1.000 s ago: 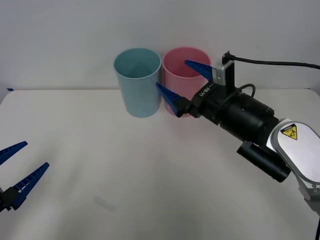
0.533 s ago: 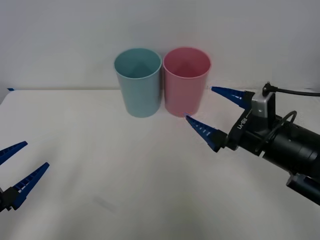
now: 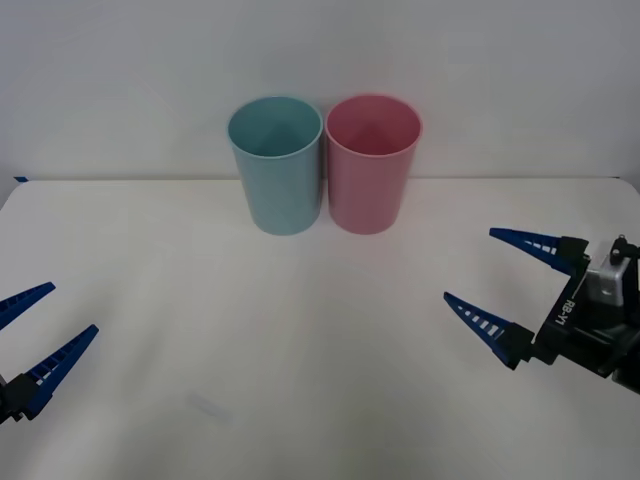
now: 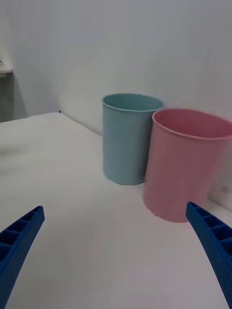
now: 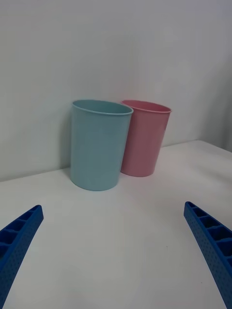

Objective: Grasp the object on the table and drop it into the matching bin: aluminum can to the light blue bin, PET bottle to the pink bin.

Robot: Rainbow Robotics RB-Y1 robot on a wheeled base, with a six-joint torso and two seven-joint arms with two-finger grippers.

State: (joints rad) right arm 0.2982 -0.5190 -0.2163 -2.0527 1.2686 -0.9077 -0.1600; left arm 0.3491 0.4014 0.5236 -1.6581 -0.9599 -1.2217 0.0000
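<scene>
Now both pincers gape empty: right pincer (image 3: 510, 290), left pincer (image 3: 28, 333); light blue bin (image 3: 276, 165) seemingly touching pink bin (image 3: 372, 163).

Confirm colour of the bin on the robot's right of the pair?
Pink: the pink bin stands beside the light blue bin; clearest in the front view.

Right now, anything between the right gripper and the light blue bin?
Partly. The right gripper, open and empty, hovers at the table's right side. The pink bin stands right of the light blue bin, on the straight line across; the table between is bare.
</scene>
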